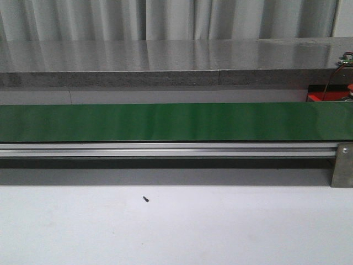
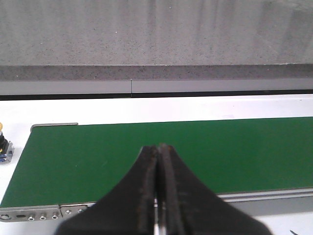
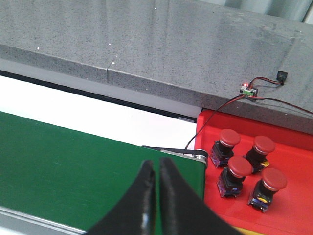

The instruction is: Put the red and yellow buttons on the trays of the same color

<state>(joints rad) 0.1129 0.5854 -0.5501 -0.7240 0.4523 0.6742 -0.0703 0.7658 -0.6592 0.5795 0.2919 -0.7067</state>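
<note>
Buttons [image 3: 244, 171], four red, unlabelled, sit in red tray [image 3: 293, 215].

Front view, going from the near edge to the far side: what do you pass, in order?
White table with a small dark speck → aluminium rail → green conveyor belt → grey stone ledge → pale curtain.

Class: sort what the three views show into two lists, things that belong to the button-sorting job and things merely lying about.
Belongs to the job:
red tray
four red buttons
yellow-topped button
green conveyor belt

Lying about:
small circuit board with wires
dark speck on the white table
</note>
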